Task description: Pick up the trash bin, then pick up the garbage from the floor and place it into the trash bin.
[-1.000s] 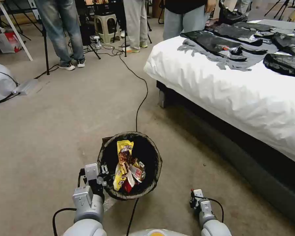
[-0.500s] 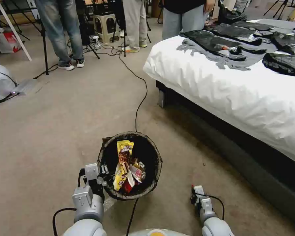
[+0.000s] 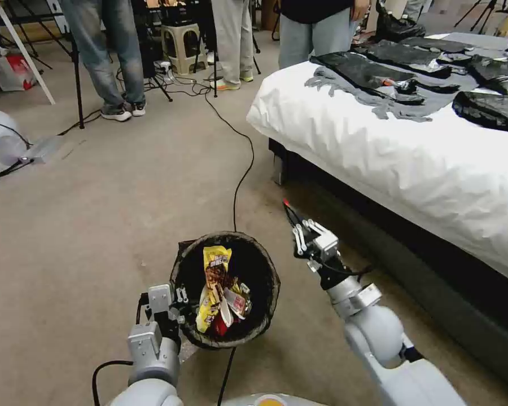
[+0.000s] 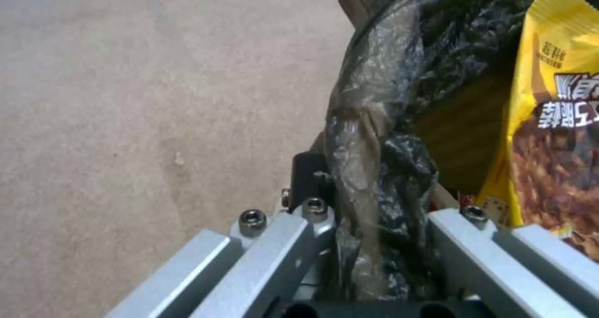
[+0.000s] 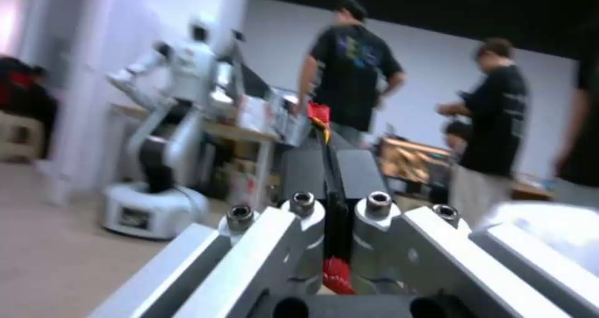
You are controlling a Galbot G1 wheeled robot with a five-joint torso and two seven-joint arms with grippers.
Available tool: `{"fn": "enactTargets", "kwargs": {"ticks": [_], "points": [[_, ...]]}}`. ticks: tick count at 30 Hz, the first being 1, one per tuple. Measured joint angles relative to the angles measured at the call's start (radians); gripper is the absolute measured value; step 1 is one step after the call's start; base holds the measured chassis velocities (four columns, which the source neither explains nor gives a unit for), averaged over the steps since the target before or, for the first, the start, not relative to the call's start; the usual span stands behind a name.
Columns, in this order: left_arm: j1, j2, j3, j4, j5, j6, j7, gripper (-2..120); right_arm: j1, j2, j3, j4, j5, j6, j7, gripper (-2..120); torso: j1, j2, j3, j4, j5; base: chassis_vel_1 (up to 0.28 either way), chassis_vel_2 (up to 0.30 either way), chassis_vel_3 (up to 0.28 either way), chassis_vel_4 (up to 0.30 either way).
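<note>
My left gripper (image 3: 178, 307) is clamped on the near-left rim of the trash bin (image 3: 268, 265), with the crinkled black bag pinched between my 2 fingers (image 4: 274, 257). The bin sits low in front of me over the beige floor (image 3: 96, 214), its mouth open upward. Inside it lies garbage: a yellow snack wrapper (image 3: 213, 279) standing on end, with red-and-white wrappers (image 3: 237, 301) tucked beside it.

My right gripper (image 3: 290, 217) is raised to the right of the bin and just beyond its far rim, pointing away from me toward the gap between the bin and the bed (image 3: 378, 152). Its fingers (image 5: 362, 173) are pressed together on a thin red scrap (image 5: 318, 112), which pokes out past the tips and shows again at the base of the jaws.

A black cable (image 3: 240, 169) runs along the floor to the bin's far side.
</note>
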Motion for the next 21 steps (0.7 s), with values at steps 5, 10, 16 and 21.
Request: {"fn": "enactTargets", "kwargs": {"ticks": [5, 10, 16, 21], "points": [[-0.001, 0.001, 0.001, 0.000, -0.001, 0.004, 0.000, 0, -0.030, -0.101, -0.068, 0.079, 0.064, -0.026, -0.069, 0, 0.000, 0.000, 0.000, -0.0001, 0.0001, 0.000, 0.000, 0.000, 0.000], [-0.002, 0.002, 0.002, 0.000, -0.001, 0.006, 0.000, 0, -0.040, -0.147, -0.105, 0.078, 0.079, -0.036, -0.089, 0, 0.000, 0.000, 0.000, 0.0001, 0.0001, 0.000, 0.000, 0.000, 0.000], [-0.004, 0.002, 0.002, -0.003, -0.003, 0.008, 0.000, 0, -0.066, -0.163, -0.140, 0.024, 0.056, -0.027, -0.108, 0, 0.000, 0.000, 0.000, 0.0001, 0.0001, 0.000, 0.000, 0.000, 0.000], [-0.005, 0.002, 0.002, -0.010, -0.007, 0.008, 0.000, 0, -0.078, -0.151, -0.159, -0.049, 0.024, -0.002, -0.126, 0, 0.000, 0.000, 0.000, 0.0000, 0.0001, 0.000, 0.000, 0.000, 0.000]]}}
